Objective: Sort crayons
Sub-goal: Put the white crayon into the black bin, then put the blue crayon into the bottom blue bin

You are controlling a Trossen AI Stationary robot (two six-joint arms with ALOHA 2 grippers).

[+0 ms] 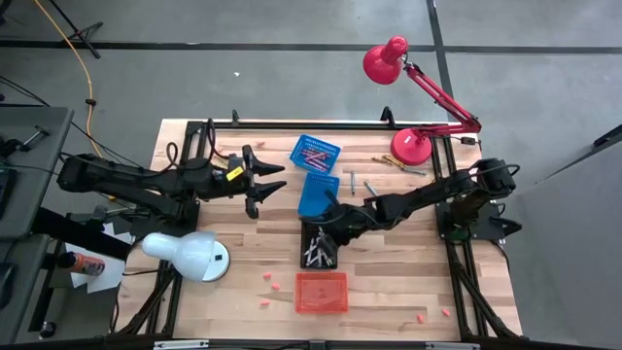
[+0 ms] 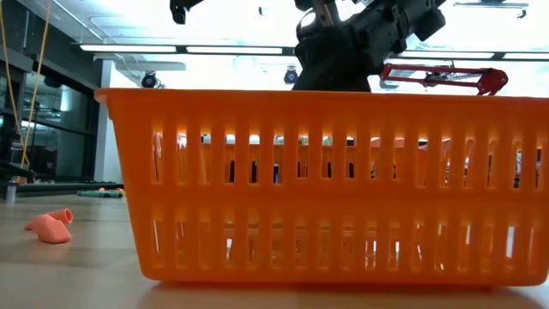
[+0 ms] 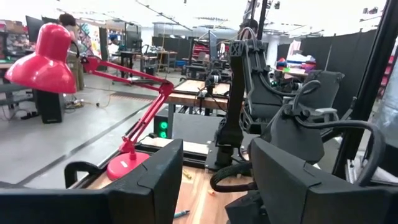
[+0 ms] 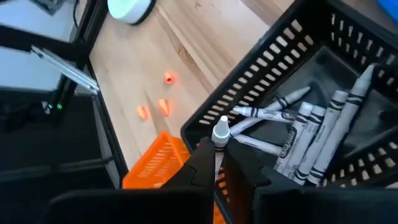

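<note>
My right gripper [image 1: 328, 221] hovers over the near rim of a black basket [image 1: 305, 255] at mid-table and is shut on a grey crayon [image 4: 219, 132]. The basket [image 4: 249, 68] holds several grey crayons [image 4: 311, 134]. A blue basket at the far side [image 1: 328, 163] holds pink-red crayons [image 1: 313, 155]. A few loose crayons [image 1: 397, 163] lie on the wood near the red lamp's base. My left gripper [image 1: 272, 183] is open and empty above the table's left half. My right gripper pinches the grey crayon between its two fingers, below its pointed tip [image 4: 217, 149]. The tip sticks out past the fingertips. The fingers lie along the crayon and slant down over the basket's rim. The crayon is lifted clear; its rear part is hidden between the fingers.
A second blue basket [image 1: 313, 199] stands just beyond the black one. An orange basket [image 1: 321, 307] stands near the front edge and fills the low view [image 2: 326, 180]. Small pink bits [image 1: 267, 282] lie on the wood. A white lamp [image 1: 190, 255] and a red lamp [image 1: 408, 146] stand on the table.
</note>
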